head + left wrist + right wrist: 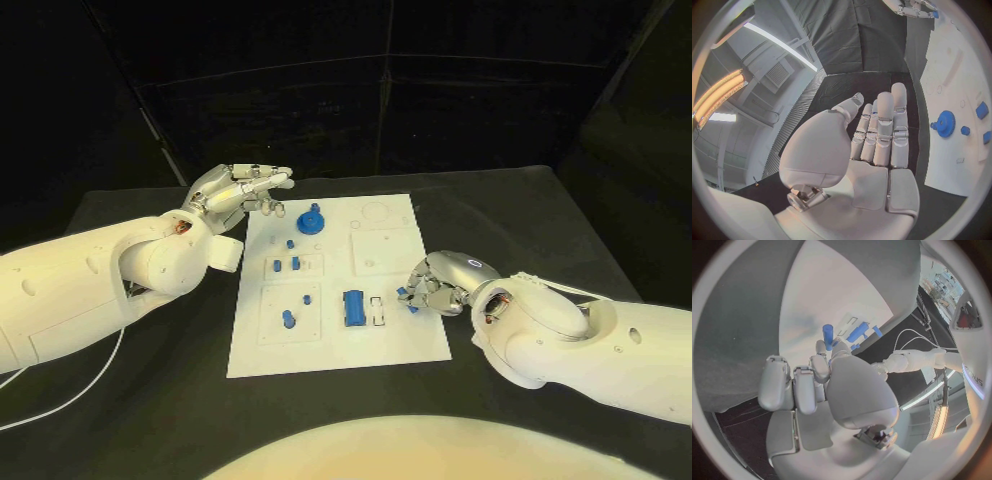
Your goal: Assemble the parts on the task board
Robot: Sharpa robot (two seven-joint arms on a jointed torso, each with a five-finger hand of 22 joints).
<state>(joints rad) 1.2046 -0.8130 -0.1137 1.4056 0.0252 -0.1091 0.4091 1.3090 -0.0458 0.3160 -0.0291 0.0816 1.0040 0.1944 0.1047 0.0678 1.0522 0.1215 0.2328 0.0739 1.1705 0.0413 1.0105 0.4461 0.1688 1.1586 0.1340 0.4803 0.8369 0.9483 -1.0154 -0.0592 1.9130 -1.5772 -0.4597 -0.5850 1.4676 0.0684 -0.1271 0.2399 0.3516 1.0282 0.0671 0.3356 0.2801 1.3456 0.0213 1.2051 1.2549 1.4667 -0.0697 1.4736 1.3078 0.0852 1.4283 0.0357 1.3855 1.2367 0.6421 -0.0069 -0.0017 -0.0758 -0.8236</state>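
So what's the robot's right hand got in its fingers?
The right hand pinches a small blue part between its fingers, at the edge of the white task board. The part's lower end is covered by the fingers.

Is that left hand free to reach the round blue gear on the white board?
Probably yes. The left hand hovers open at the task board's far left edge, with the blue gear close beside it and nothing between them.

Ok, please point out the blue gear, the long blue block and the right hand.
blue gear [313, 216], head view, on its round top.
long blue block [353, 308], head view, on its middle.
right hand [440, 283], head view, on its back.
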